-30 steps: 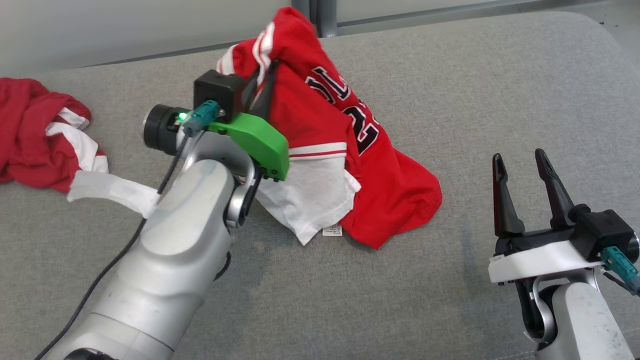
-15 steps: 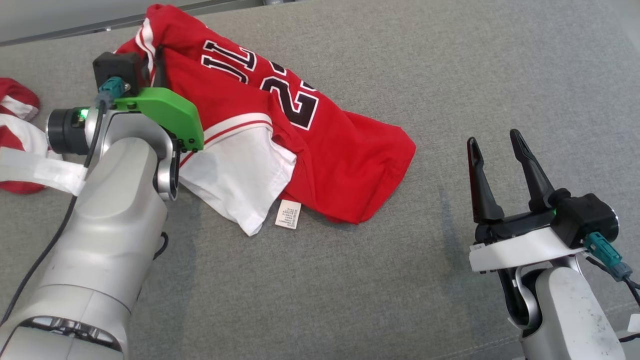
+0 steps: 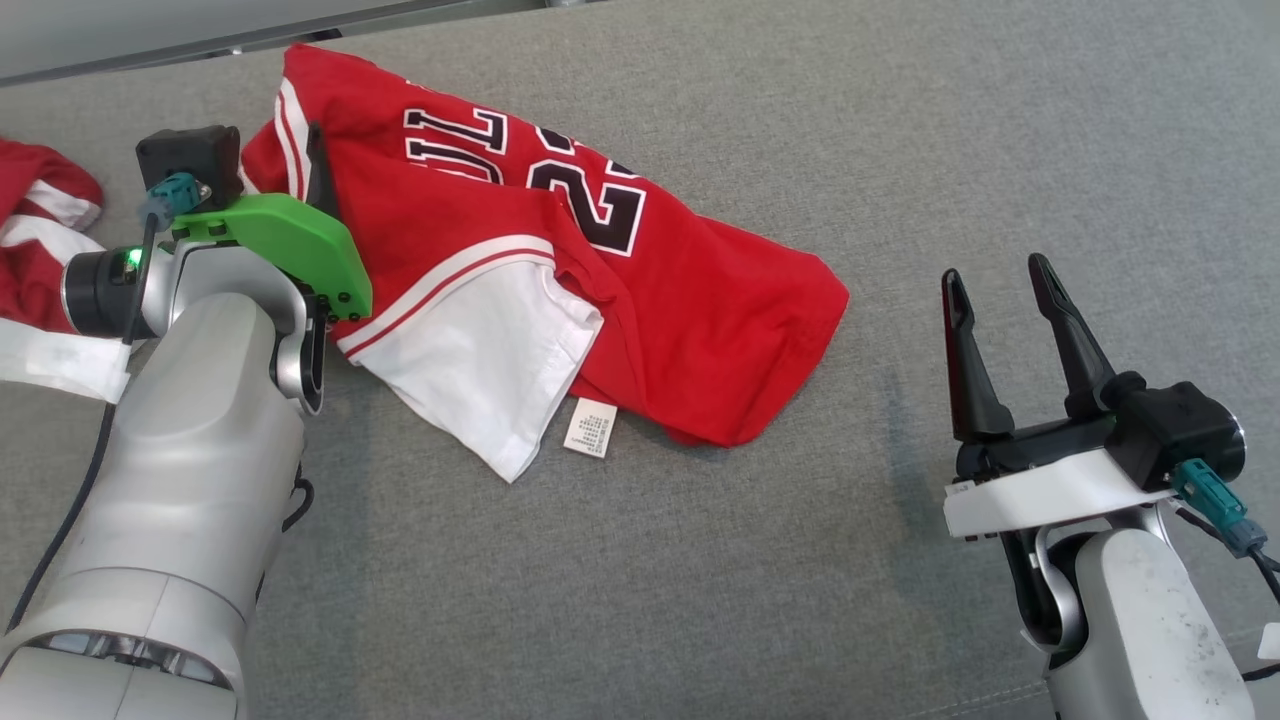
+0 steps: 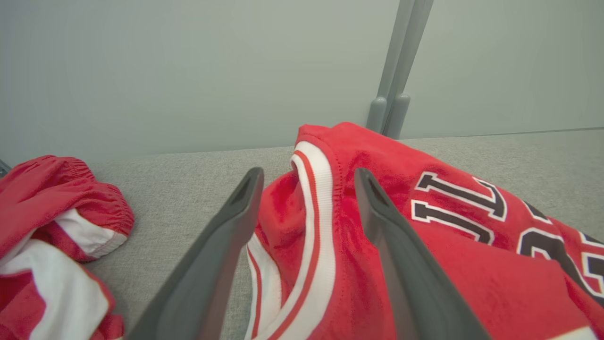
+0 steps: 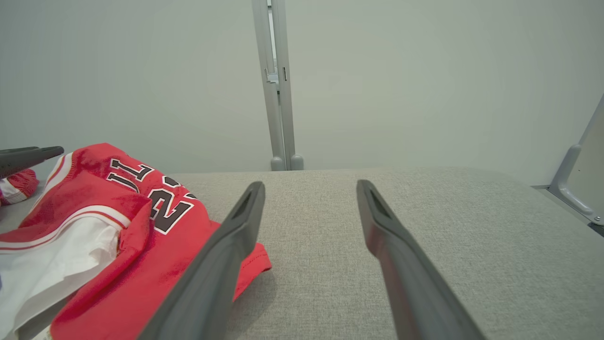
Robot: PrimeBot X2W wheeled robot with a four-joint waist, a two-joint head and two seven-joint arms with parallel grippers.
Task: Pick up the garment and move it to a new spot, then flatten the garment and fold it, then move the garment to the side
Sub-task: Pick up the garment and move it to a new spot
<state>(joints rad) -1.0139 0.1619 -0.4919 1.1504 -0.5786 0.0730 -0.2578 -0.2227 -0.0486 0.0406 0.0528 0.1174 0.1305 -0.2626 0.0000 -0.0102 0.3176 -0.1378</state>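
The garment (image 3: 600, 260) is a red jersey with white trim and black lettering, lying crumpled on the grey cushion (image 3: 700, 560). A white part and a care label point toward me. My left gripper (image 3: 290, 160) is at the jersey's far left corner. In the left wrist view it (image 4: 307, 175) is open, with the striped edge of the garment (image 4: 424, 245) standing loose between the fingers. My right gripper (image 3: 996, 272) hovers open and empty to the right of the jersey, a hand's width from its hem. The right wrist view shows that gripper (image 5: 310, 185) with the garment (image 5: 118, 226) to its left.
A second red and white piece of clothing (image 3: 40, 230) lies bunched at the far left, partly behind my left forearm, and shows in the left wrist view as well (image 4: 47, 212). A pale wall with a grey post (image 5: 278, 94) stands behind the cushion.
My left gripper has opened and let go of the jersey's striped edge, and the raised cloth has sunk onto the cushion. The head camera shifted. My right gripper stays open.
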